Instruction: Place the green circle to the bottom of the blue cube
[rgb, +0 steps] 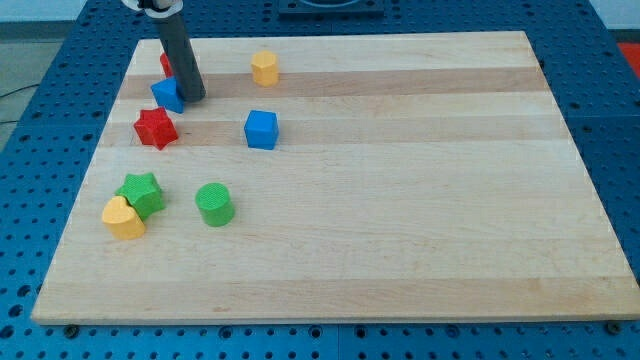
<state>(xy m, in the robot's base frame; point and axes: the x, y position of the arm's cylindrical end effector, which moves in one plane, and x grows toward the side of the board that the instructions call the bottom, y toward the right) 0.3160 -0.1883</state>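
The green circle (214, 204) is a short cylinder lying at the view's lower left of the wooden board (400, 200). The blue cube (261, 129) sits above and a little to the right of it, with a clear gap between them. My tip (192, 99) is at the view's upper left, touching the right side of a blue block (167, 95), well away from the green circle and left of the blue cube.
A red star (155, 128) lies below the blue block. A red block (166, 63) is partly hidden behind the rod. A yellow hexagon (264, 68) sits near the top. A green star (141, 192) and yellow heart (123, 217) touch at lower left.
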